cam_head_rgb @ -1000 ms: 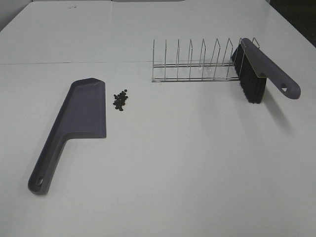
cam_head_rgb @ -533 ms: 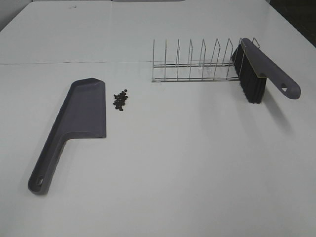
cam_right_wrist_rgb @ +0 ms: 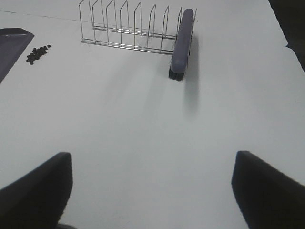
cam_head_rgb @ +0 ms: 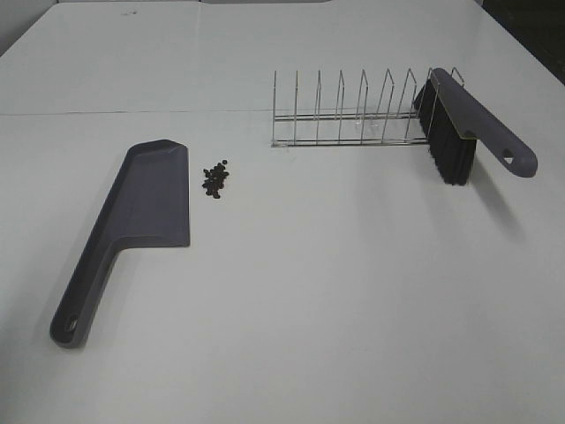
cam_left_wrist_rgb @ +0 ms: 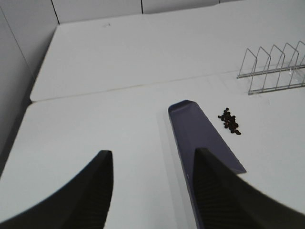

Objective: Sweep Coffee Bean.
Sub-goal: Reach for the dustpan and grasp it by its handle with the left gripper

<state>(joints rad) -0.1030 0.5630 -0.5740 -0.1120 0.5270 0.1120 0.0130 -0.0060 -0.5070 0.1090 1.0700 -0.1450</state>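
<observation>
A small cluster of dark coffee beans [cam_head_rgb: 215, 179] lies on the white table just right of the grey dustpan [cam_head_rgb: 146, 208], whose handle points to the front left. The beans [cam_left_wrist_rgb: 229, 121] and dustpan [cam_left_wrist_rgb: 200, 136] also show in the left wrist view. A grey brush with black bristles [cam_head_rgb: 459, 132] leans in the right end of a wire rack [cam_head_rgb: 353, 115]; the brush [cam_right_wrist_rgb: 181, 45] also shows in the right wrist view. Neither gripper shows in the exterior view. The left gripper [cam_left_wrist_rgb: 152, 164] is open and empty, behind the dustpan. The right gripper [cam_right_wrist_rgb: 152, 179] is open wide and empty, well short of the brush.
The wire rack [cam_right_wrist_rgb: 128, 28] stands at the back right of the white table [cam_head_rgb: 335, 291]. A seam between two tabletops [cam_head_rgb: 132, 112] runs across the back. The table's left edge [cam_left_wrist_rgb: 28, 102] drops off beside a grey wall.
</observation>
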